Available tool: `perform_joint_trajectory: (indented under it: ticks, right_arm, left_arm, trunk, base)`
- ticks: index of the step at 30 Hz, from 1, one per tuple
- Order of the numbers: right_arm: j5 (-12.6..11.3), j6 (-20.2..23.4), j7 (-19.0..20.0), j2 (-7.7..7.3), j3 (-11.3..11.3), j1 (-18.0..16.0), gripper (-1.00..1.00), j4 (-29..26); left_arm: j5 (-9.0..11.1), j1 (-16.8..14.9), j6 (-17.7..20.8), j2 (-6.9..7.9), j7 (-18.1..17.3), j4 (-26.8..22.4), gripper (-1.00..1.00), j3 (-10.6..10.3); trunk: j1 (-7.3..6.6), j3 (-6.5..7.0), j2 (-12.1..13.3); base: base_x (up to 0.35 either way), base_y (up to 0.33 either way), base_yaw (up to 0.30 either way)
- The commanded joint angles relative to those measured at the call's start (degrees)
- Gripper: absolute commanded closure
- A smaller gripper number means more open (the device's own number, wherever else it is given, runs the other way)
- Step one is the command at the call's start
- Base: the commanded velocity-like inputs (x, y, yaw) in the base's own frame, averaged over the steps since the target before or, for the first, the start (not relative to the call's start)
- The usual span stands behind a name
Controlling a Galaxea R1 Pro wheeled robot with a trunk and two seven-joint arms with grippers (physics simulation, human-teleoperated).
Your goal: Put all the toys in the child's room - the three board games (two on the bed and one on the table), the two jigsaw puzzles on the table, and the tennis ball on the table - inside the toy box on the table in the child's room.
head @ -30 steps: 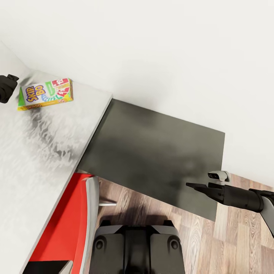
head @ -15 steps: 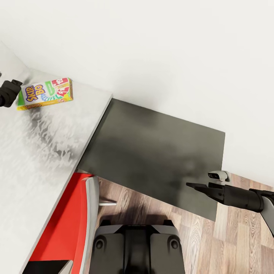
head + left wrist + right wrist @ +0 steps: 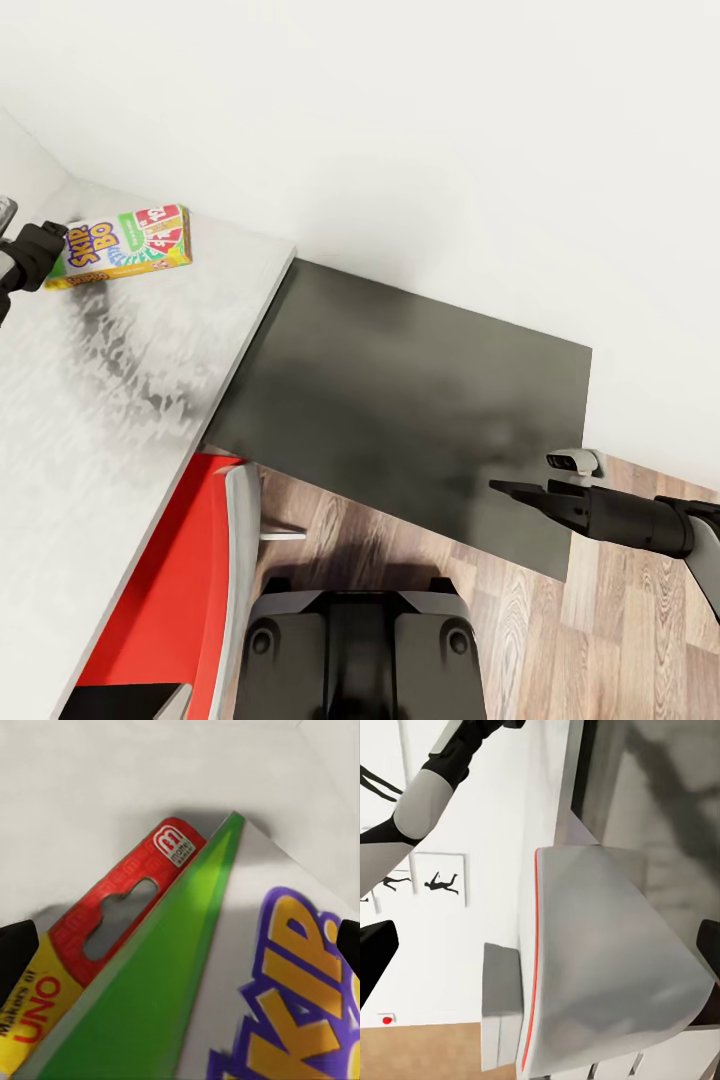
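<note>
The Skip-Bo box (image 3: 125,245) lies flat near the far corner of the light worktop (image 3: 90,420), close to the wall. The left hand (image 3: 40,252) is at the box's left end, and in the left wrist view its fingertips (image 3: 16,941) stand wide either side of that end, box (image 3: 195,982) between them, not gripped. The right hand (image 3: 505,488) hovers over the lower dark top's (image 3: 400,390) near right corner; it is open wide. A red chair (image 3: 190,590) stands by the worktop.
</note>
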Motion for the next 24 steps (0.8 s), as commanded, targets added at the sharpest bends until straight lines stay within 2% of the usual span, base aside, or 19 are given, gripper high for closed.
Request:
perform_joint_trajectory:
  ticks: [1,8,24]
  right_arm:
    - [0.01,0.24,0.14,-0.01,-0.01,-0.03,-1.0,-0.01]
    - [0.01,0.24,0.19,-0.11,-0.01,0.01,-1.0,-0.01]
    - [0.01,0.24,0.21,-0.12,-0.06,0.11,-1.0,-0.01]
  left_arm:
    - [0.51,-0.01,0.15,0.06,0.42,-0.12,-1.0,-0.48]
    - [0.53,0.17,0.02,-0.24,0.3,-0.12,-1.0,-0.48]
    - [0.53,0.62,-0.04,-1.97,-0.31,-0.12,-1.0,-0.48]
  trunk:
    - [0.03,-0.06,-0.09]
    - [0.03,-0.06,-0.09]
    - [0.03,-0.06,-0.09]
  base:
    - [0.0,0.0,0.0]
    - [0.0,0.0,0.0]
    - [0.0,0.0,0.0]
